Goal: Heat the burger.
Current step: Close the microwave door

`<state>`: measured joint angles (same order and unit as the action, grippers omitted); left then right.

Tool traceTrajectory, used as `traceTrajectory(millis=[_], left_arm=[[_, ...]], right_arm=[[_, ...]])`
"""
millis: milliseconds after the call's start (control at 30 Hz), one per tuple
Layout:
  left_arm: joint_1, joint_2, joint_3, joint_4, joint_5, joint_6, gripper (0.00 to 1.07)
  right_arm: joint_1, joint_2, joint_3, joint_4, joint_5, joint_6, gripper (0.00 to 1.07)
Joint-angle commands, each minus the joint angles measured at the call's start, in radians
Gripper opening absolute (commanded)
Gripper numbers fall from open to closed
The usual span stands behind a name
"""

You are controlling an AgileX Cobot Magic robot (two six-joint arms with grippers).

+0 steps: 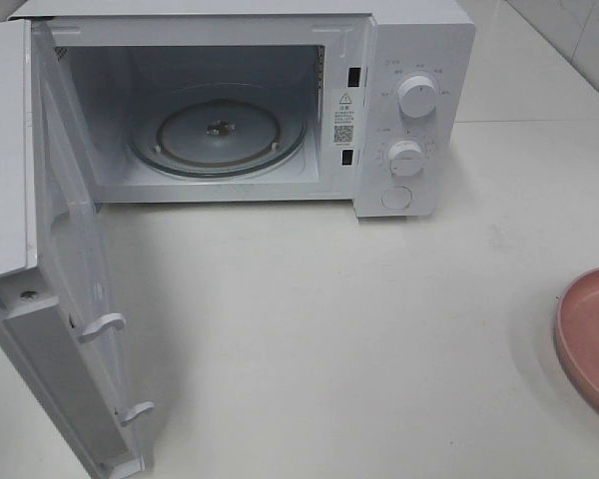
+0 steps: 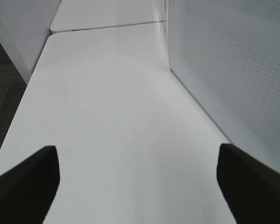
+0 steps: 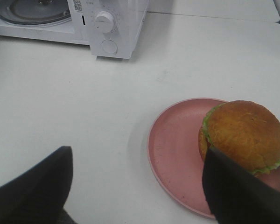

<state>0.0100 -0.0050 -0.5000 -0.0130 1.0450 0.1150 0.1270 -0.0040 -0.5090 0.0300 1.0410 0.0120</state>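
Note:
The burger [image 3: 245, 133], golden bun over green lettuce, sits on the right part of a round pink plate [image 3: 172, 144]. My right gripper [image 3: 137, 161] hovers open just short of the plate, with one finger [image 3: 238, 191] overlapping the burger's near edge in the picture and nothing between its jaws. In the exterior view only the plate's rim [image 1: 591, 334] shows at the right edge; the burger and both grippers are outside it. My left gripper [image 2: 136, 158] is open over bare table beside the microwave door [image 2: 233, 70].
The white microwave [image 1: 409, 60] stands at the back with its door [image 1: 40, 249] swung wide to the left. Its glass turntable [image 1: 220, 130] is bare. Two knobs [image 1: 417, 96] sit on its right panel. The white table [image 1: 329, 329] stretches between microwave and plate.

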Motion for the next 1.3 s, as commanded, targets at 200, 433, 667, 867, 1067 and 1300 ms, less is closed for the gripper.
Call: traceTrajectory(millis=[200, 433, 667, 867, 1067, 1300], left_arm=[[0.003, -0.02, 0.004, 0.001, -0.008, -0.007, 0.84], [0.003, -0.02, 0.004, 0.001, -0.008, -0.007, 0.84], [0.003, -0.02, 0.004, 0.001, -0.008, -0.007, 0.84], [0.003, -0.02, 0.004, 0.001, -0.008, -0.007, 0.84], [0.003, -0.02, 0.004, 0.001, -0.008, -0.007, 0.84], [0.003, -0.02, 0.004, -0.004, -0.008, -0.007, 0.84]], right_arm=[[-0.005, -0.026, 0.0, 0.001, -0.005, -0.012, 0.74], [-0.005, -0.026, 0.0, 0.001, -0.005, -0.012, 0.74], [-0.005, -0.026, 0.0, 0.001, -0.005, -0.012, 0.74], [-0.005, -0.026, 0.0, 0.001, -0.005, -0.012, 0.74], [-0.005, -0.026, 0.0, 0.001, -0.005, -0.012, 0.74], [-0.005, -0.026, 0.0, 0.001, -0.005, -0.012, 0.74]])
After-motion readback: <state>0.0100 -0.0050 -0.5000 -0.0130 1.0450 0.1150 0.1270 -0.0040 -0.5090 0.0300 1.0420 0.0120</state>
